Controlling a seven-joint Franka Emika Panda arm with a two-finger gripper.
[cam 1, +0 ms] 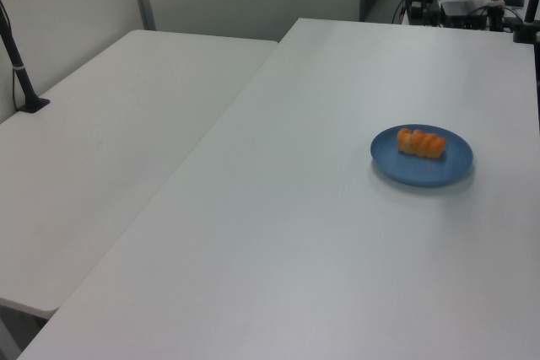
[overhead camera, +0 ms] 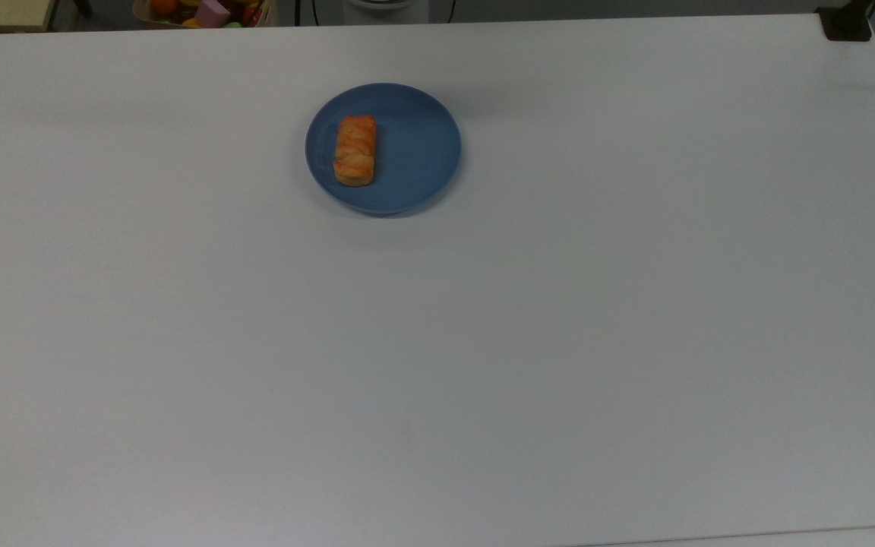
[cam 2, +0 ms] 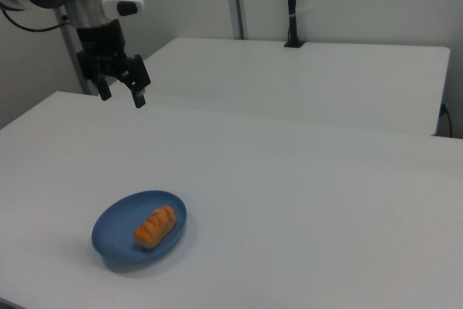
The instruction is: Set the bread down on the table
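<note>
Nothing was done yet: the gripper [cam 2: 122,92] hung with fingers apart, well above the bread [cam 2: 155,226] on its plate [cam 2: 116,233].

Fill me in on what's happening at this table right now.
Nothing is being handled yet. The bread lies on a blue plate, toward the top view's left side of it, and the plate sits on the white table. In the right view, the robot's gripper hangs open in the air, above and beyond the plate, holding nothing. The bread has yet to be moved to the table.
</note>
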